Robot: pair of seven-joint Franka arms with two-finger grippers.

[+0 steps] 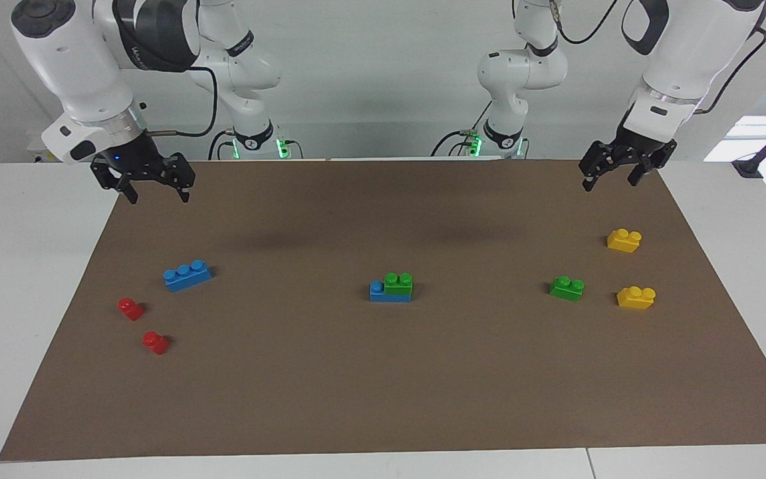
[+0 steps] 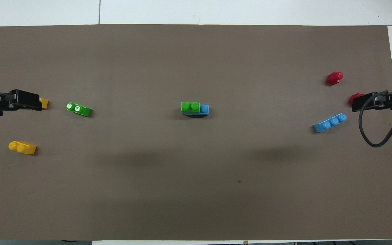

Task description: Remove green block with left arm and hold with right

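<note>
A green block (image 1: 398,283) with two studs sits on top of a blue brick (image 1: 378,293) in the middle of the brown mat; the pair also shows in the overhead view, green block (image 2: 190,107) on blue brick (image 2: 204,109). A second, identical green brick (image 1: 567,288) lies alone toward the left arm's end, also seen in the overhead view (image 2: 78,109). My left gripper (image 1: 611,181) is open and empty, raised over the mat's edge at its own end. My right gripper (image 1: 158,196) is open and empty, raised over the mat's edge at its own end. Both arms wait.
Two yellow bricks (image 1: 624,239) (image 1: 636,297) lie at the left arm's end. A loose blue three-stud brick (image 1: 187,275) and two small red blocks (image 1: 131,308) (image 1: 155,342) lie at the right arm's end. The brown mat (image 1: 383,399) covers the white table.
</note>
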